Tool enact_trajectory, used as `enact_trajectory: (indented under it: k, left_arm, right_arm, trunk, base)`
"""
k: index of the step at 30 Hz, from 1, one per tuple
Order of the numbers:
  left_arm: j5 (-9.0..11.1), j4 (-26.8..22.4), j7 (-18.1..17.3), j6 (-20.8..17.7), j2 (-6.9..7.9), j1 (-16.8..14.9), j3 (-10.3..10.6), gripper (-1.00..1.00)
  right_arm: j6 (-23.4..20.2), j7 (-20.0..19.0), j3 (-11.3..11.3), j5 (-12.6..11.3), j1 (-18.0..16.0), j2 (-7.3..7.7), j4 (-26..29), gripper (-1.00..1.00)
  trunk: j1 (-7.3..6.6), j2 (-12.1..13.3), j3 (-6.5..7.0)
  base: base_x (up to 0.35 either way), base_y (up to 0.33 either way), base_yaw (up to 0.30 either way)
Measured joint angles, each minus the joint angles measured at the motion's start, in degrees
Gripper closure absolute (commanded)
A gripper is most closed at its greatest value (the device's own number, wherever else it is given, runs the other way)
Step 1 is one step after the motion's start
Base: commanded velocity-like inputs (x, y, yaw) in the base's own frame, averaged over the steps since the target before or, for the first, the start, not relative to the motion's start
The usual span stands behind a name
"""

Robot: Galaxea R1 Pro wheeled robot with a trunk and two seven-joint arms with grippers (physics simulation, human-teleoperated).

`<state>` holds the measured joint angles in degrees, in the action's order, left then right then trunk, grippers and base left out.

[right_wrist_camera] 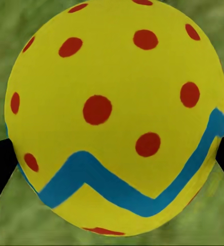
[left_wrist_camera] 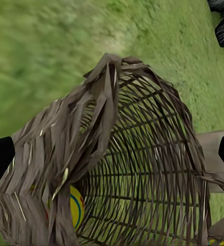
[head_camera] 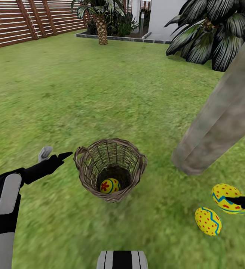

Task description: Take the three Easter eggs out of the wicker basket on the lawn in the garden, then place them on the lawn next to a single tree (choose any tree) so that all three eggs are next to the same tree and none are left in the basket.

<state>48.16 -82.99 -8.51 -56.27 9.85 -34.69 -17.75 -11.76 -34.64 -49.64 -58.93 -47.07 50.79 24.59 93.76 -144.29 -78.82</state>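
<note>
Egg in my right gripper, that's the picture: the fingers pinch the dotted yellow shell from both sides, low over the lawn at the near right. Just beside it, a second dotted egg already lies on the grass, its long axis tilted a little, pointing far-left to near-right. Both sit near the foot of the leaning grey trunk, which rises just beyond them.

One more to go, I'd say. The basket stands in the middle, left of the trunk, and a flowered egg rests at the bottom. My left gripper hovers just left of the rim with its fingers spread and nothing between them. That arm is the nearer one by far. The egg lies to its right and down inside, so the reach has to go over the rim and drop straight in.
</note>
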Motion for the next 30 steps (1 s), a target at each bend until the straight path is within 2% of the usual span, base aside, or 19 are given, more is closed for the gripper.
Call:
enact_trajectory:
  k: [1, 2, 3, 4, 5, 7, 13, 19, 24, 26, 27, 28, 30]
  left_arm:
    - [0.0, -0.1, 0.0, 0.0, 0.02, 0.0, 0.0, -1.0]
    - [0.0, -0.3, 0.0, -0.2, 0.01, 0.0, 0.0, -1.0]
    - [0.0, -0.4, 0.0, -0.2, 0.01, 0.0, 0.0, -1.0]
    - [0.0, -0.5, 0.0, -0.3, 0.03, 0.0, 0.0, -1.0]
    - [0.0, -0.6, 0.0, -0.4, 0.07, 0.0, 0.0, -1.0]
    - [0.0, -0.6, -0.3, -0.4, 0.09, 0.0, 0.0, -1.0]
    - [0.0, -1.2, -0.8, -0.6, 0.1, 0.0, 0.0, -1.0]
    - [0.0, -1.2, -0.8, -0.6, 0.18, 0.0, 0.0, -1.0]
    - [0.0, -1.2, -0.8, -0.7, 0.18, 0.0, 0.0, -1.0]
    - [0.0, -1.2, -0.8, -0.7, 0.18, 0.0, 0.0, -1.0]
    - [0.0, -1.3, -0.8, -0.7, 0.18, 0.0, 0.0, -1.0]
    - [0.0, -1.4, -0.8, -0.7, 0.18, 0.0, 0.0, -1.0]
    - [0.0, -1.5, -0.8, -0.7, 0.19, 0.0, 0.1, -1.0]
  right_arm:
    - [1.9, 0.5, 0.0, 0.0, 0.0, -1.59, -1.1, 1.0]
    - [3.9, 2.6, 0.0, 0.0, 0.0, -4.26, -3.7, 1.0]
    - [4.6, 4.7, 0.1, 0.1, 0.0, -6.04, -5.3, 1.0]
    - [5.5, 7.7, 0.1, 0.0, 0.0, -7.66, -7.0, 1.0]
    - [6.8, 9.7, 0.2, 0.0, -0.1, -8.25, -7.7, 1.0]
    - [9.0, 11.9, 0.5, -0.1, -0.1, -8.65, -8.4, 1.0]
    - [11.2, 15.9, 0.9, -0.1, -0.2, -8.78, -12.3, 1.0]
    - [11.5, 16.6, 0.3, 0.0, -0.1, -9.28, -14.7, 1.0]
    - [11.9, 17.4, 0.3, 0.0, -0.1, -11.51, -17.1, 1.0]
    - [13.6, 19.0, 0.2, 0.0, -0.1, -13.98, -19.1, 1.0]
    - [14.6, 20.1, 0.1, 0.7, -0.1, -15.49, -20.5, 1.0]
    - [15.1, 20.6, 0.2, 1.8, -0.1, -16.35, -21.1, 1.0]
    - [15.4, 21.1, 0.3, 3.9, -0.1, -17.06, -21.8, 1.0]
  trunk:
    - [0.0, 0.0, 0.0]
    - [0.0, 0.0, 0.0]
    - [0.0, 0.0, 0.0]
    - [0.0, 0.0, 0.0]
    - [-0.01, 0.0, 0.0]
    - [-0.01, 0.0, 0.0]
    - [-0.01, 0.0, 0.0]
    - [-0.01, 0.0, 0.0]
    - [-0.01, 0.0, 0.0]
    - [0.0, 0.0, 0.0]
    - [0.0, 0.0, 0.0]
    - [-0.01, 0.0, 0.0]
    - [-0.01, 0.0, 0.0]
  base:
    - [0.0, 0.0, 0.0]
    - [0.0, 0.0, 0.0]
    - [0.0, 0.0, 0.0]
    - [0.0, 0.0, 0.0]
    - [0.0, 0.0, 0.0]
    - [0.0, 0.0, 0.0]
    - [0.0, 0.0, 0.0]
    - [0.0, 0.0, 0.0]
    - [0.0, 0.0, 0.0]
    - [0.0, 0.0, 0.0]
    - [0.0, 0.0, 0.0]
    - [0.0, 0.0, 0.0]
    - [0.0, 0.0, 0.0]
